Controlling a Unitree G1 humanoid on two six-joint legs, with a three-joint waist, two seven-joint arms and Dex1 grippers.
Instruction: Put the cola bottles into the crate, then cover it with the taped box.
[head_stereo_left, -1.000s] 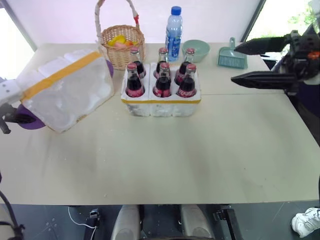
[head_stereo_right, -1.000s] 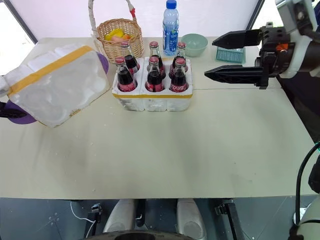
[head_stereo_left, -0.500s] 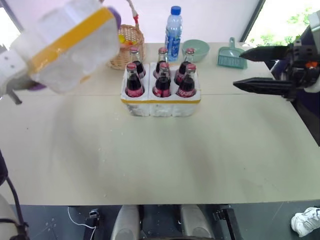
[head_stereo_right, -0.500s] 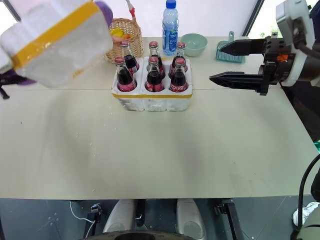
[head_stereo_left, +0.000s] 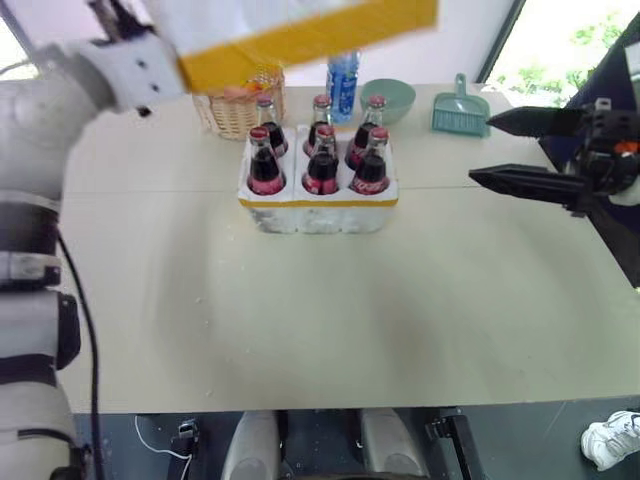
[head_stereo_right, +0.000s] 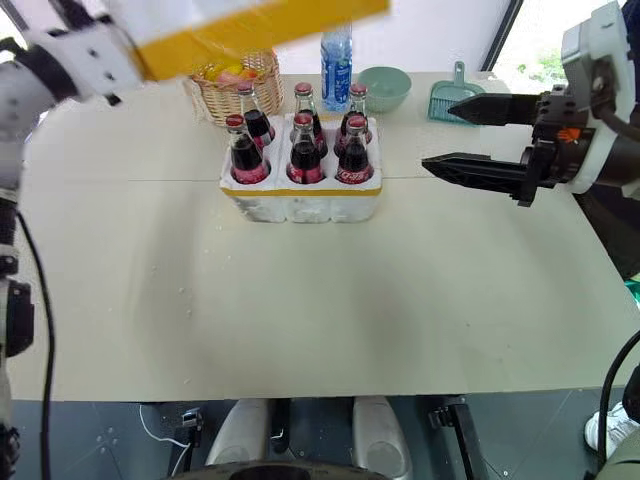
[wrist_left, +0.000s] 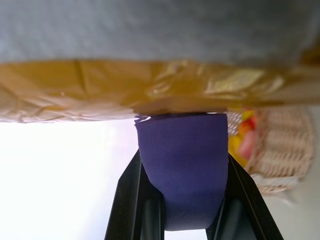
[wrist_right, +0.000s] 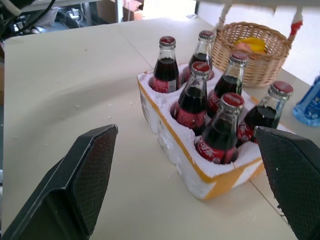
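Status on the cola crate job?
Done: all six cola bottles sit in the crate. In hand: the left pincer is shut on the taped box, lifted above the basket. Left: set it over the crate. The right pincer is open, holding nothing.

Beige counter (head_stereo_left: 330, 310) bearing the crate (head_stereo_left: 318, 200); behind the crate stand a wicker basket (head_stereo_left: 235, 110), water bottle (head_stereo_left: 343, 72), green bowl (head_stereo_left: 388, 98) and teal dustpan (head_stereo_left: 462, 108).

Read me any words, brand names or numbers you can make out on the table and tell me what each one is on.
Only one brand name can be read.
cola bottles: "Coca-Cola" in white script on the red labels.
water bottle: label print unreadable.
taped box: no legible text on the part in view.
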